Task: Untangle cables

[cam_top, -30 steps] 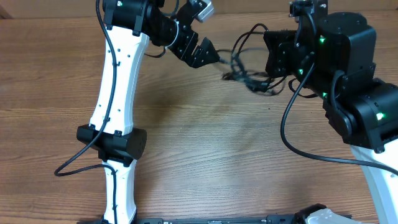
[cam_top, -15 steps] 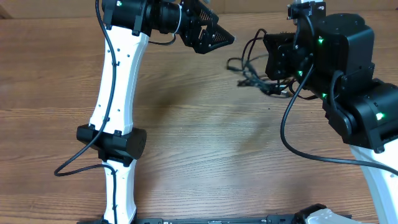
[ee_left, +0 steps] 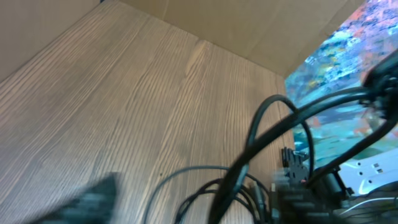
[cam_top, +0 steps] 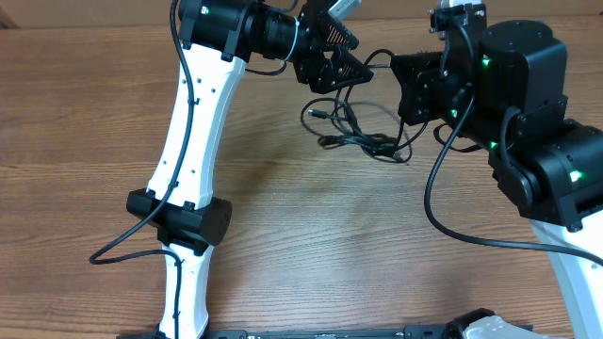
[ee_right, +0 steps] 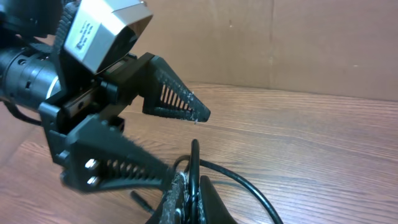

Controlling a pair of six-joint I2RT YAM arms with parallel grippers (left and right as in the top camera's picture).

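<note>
Overhead, we see the cables (cam_top: 353,132) as a loose black tangle hanging above the far part of the wooden surface (cam_top: 283,226), between the two arms. Some loops hang above the wood, and one strand rises from them and arches in the narrow space between the two hands. The left hand (cam_top: 358,59) is just beside the upper left side of the tangle, with its fingers pointing to the right arm. From the right wrist camera we see this left hand clearly: its two ribbed fingers (ee_right: 177,102) stand well apart, so it is released. A cord passes close to the lower finger, but we cannot tell if it touches. In the same view the right hand (ee_right: 185,202) is at the bottom edge, and its fingertips are clenched together on a thin black cord of the cables, which comes up from between them and then bends away over the wood. The left wrist camera gives only a blurred picture: dark cords cross the lower right part above the wood grain, and one cord makes a high arc.
</note>
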